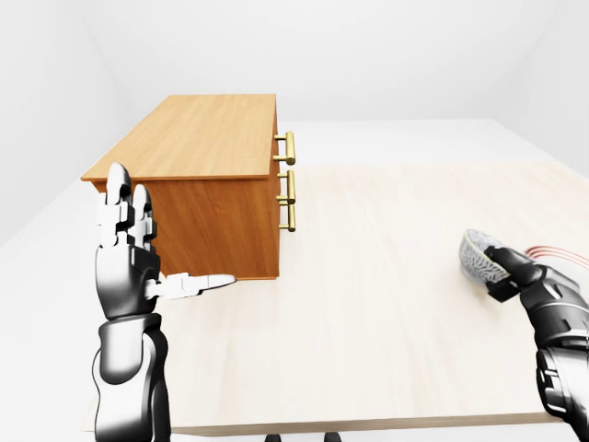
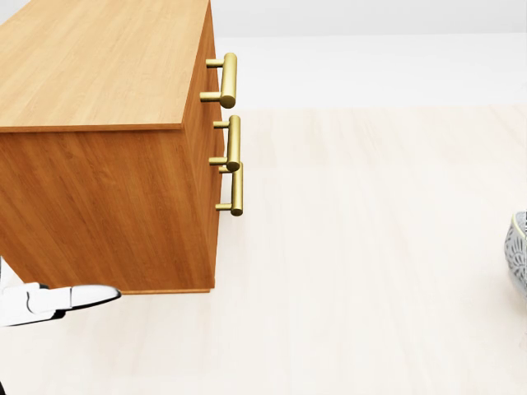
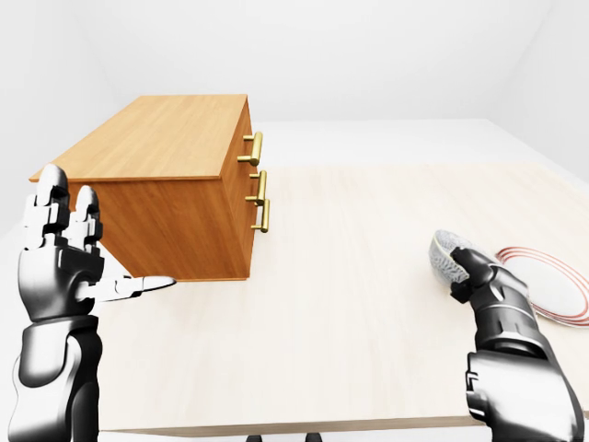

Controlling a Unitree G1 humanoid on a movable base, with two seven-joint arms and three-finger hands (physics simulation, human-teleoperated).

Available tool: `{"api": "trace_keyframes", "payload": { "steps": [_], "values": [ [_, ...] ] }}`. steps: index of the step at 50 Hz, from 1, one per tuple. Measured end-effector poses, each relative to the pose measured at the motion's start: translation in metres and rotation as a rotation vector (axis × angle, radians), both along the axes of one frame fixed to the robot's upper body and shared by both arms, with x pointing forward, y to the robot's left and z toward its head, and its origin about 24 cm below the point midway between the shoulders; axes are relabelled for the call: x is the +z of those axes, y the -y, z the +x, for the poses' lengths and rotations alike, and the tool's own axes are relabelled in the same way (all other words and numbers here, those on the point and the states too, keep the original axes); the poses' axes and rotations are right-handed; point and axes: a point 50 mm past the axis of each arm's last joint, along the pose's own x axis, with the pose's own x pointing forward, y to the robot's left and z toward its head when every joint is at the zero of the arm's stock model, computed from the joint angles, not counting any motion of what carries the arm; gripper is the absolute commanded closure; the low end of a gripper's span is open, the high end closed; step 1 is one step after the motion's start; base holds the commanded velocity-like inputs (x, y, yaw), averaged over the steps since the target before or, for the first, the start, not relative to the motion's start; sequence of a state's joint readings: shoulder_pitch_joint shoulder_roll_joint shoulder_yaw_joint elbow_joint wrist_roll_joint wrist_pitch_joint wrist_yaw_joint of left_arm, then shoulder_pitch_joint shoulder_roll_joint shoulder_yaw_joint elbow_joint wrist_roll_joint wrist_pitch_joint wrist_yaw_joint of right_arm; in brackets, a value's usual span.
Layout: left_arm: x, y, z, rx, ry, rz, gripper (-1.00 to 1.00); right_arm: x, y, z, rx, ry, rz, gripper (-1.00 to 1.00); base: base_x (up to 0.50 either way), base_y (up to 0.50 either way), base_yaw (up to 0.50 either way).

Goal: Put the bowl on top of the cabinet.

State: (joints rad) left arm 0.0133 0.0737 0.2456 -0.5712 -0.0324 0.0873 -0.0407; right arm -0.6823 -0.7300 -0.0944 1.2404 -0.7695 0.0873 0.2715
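The bowl (image 3: 444, 253) is pinched by the right hand (image 3: 479, 276) for transfer to the cabinet (image 3: 156, 138). The left hand (image 3: 60, 267) is held spread, unused.

Head view close, steeply down; eye pair wider, all sharing cabinet (image 2: 99, 74)

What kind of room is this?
Likely a bare simulated test room, not a home: blank white walls, and one pale table holding a wooden cabinet and a plate; the right hand grips a bowl.
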Motion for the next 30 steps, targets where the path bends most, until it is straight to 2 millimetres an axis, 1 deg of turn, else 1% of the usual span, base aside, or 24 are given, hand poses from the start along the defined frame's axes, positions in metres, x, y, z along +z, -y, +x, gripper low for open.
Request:
{"api": "trace_keyframes", "payload": {
  "steps": [3,6,9,13,17,21,25,30],
  "values": [
    [0.001,0.000,0.000,-0.001,0.003,0.001,-1.00,0.020,-0.002,0.013,0.030,0.023,-0.008,1.00,0.00,0.00,0.00],
    [0.001,0.000,-0.001,-0.001,0.005,0.001,-1.00,0.050,-0.008,0.031,0.080,0.052,-0.031,1.00,0.00,0.00,0.00],
    [0.001,0.001,-0.001,-0.002,0.004,0.001,-1.00,0.093,-0.019,0.054,0.139,0.102,-0.077,1.00,0.00,0.00,0.00],
    [0.000,0.001,-0.001,-0.003,0.002,0.001,-1.00,0.157,-0.044,0.080,0.221,0.181,-0.146,1.00,0.00,0.00,0.00],
    [0.000,0.002,0.000,-0.005,-0.001,0.001,-1.00,0.216,-0.075,0.096,0.298,0.243,-0.221,1.00,0.00,0.00,0.00],
    [-0.001,0.002,0.000,-0.006,-0.004,0.002,-1.00,0.266,-0.113,0.104,0.376,0.309,-0.285,1.00,0.00,0.00,0.00],
    [-0.002,0.002,0.000,-0.006,-0.007,0.002,-1.00,0.307,-0.154,0.107,0.455,0.368,-0.353,1.00,0.00,0.00,0.00],
    [-0.003,0.003,0.000,-0.009,-0.013,0.001,-1.00,0.351,-0.208,0.101,0.554,0.453,-0.437,1.00,0.00,0.00,0.00]
  ]
}}
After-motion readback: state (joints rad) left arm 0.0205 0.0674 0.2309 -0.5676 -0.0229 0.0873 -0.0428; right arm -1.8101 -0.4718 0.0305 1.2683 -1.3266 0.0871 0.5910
